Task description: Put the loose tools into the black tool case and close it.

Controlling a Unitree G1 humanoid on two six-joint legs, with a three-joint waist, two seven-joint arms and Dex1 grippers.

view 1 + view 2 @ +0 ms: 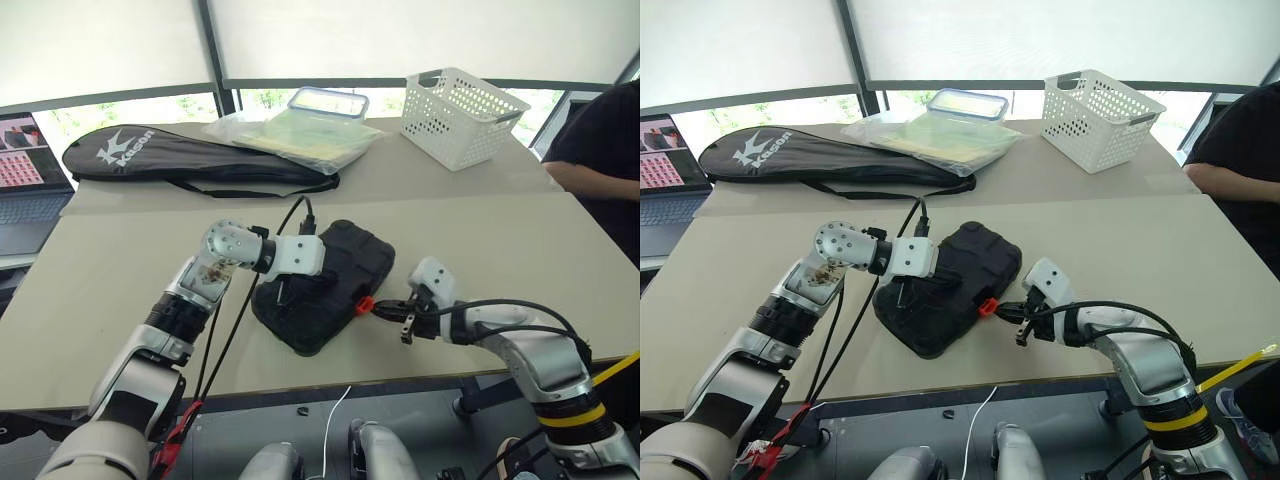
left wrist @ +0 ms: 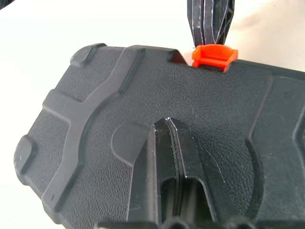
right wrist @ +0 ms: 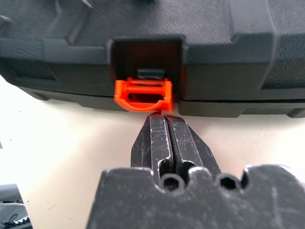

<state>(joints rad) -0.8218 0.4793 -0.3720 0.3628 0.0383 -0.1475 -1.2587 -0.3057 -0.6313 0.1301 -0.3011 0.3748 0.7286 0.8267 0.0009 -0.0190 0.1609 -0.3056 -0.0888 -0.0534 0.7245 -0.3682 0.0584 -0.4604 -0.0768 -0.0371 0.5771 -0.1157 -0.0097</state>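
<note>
One black tool case [image 1: 325, 285], lid down, lies near the table's [image 1: 520, 250] near edge, its one orange latch [image 3: 143, 94] touched by the right gripper [image 3: 163, 119], jaws pressed together and empty, left gripper [image 2: 167, 125] likewise closed, tips resting on the lid; beyond: one racket bag [image 1: 190, 160], one white basket [image 1: 460, 102], windows.

Bright daylight through blinds [image 1: 400, 35] behind table [image 1: 520, 260]; panes blown out white. Soft, faint shadows under black tool case [image 1: 325, 285]. Wrist views sharp up close, tabletop overexposed. Mild wide-angle bending at edges.
</note>
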